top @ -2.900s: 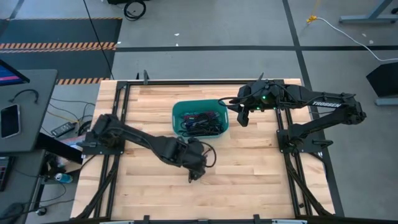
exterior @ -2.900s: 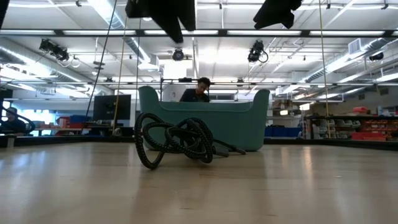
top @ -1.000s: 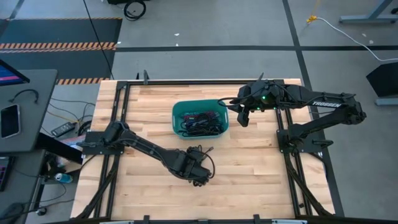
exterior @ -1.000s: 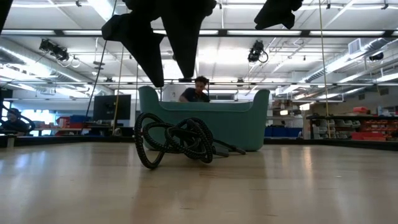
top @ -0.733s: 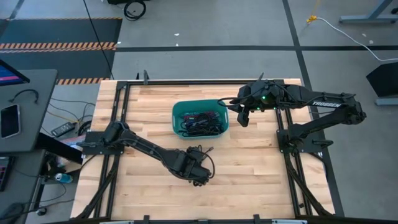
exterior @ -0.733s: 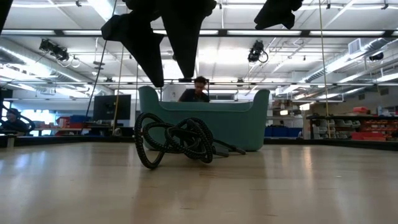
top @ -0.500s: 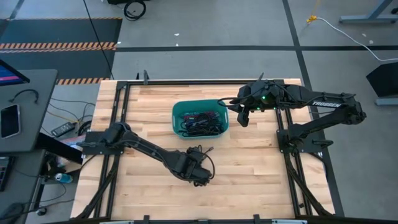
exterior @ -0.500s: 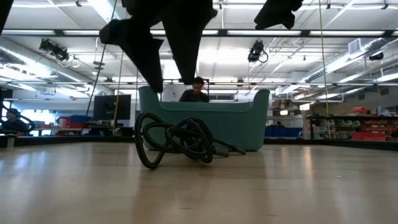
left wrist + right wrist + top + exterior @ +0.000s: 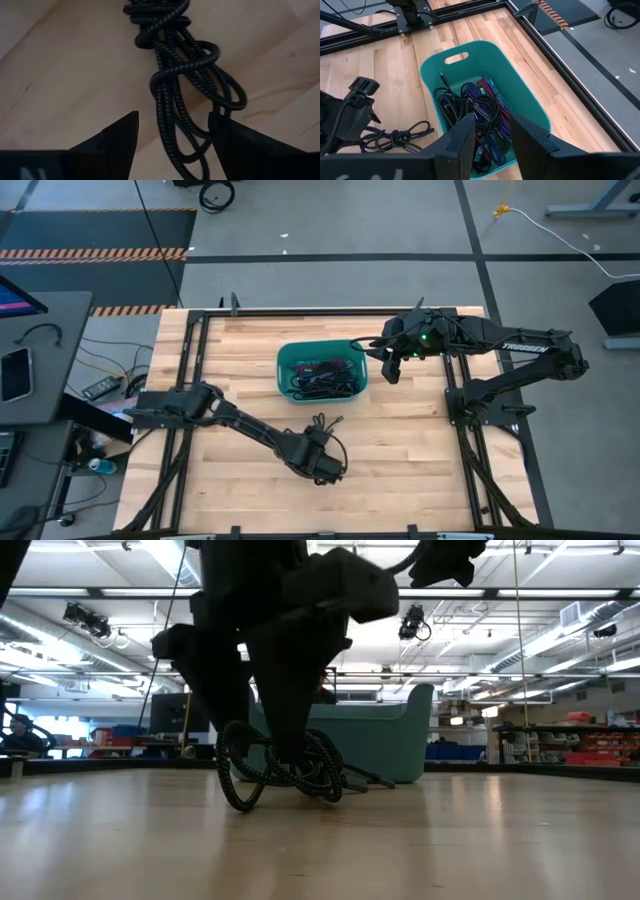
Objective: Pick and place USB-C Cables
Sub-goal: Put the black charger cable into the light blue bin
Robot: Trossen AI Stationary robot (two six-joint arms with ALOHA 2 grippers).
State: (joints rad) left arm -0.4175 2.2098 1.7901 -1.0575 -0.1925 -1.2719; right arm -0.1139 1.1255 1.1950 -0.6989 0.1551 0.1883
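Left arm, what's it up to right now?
The left end effector is down over a black cable lying loose on the table, fingers open on either side of its strands, nothing gripped yet. The other cables sit in the teal bin. The right end effector hovers above that bin, holding nothing.

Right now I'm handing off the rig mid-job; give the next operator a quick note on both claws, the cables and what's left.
Left claw: open, lowered over the black cable bundle lying on the table in front of the teal bin, fingers either side of its strands, not yet closed.
Right claw: hovering above the bin's right side, holding nothing.
Done: a pile of cables already sits in the bin.
Left: close on the loose bundle, lift it, drop it in the bin.
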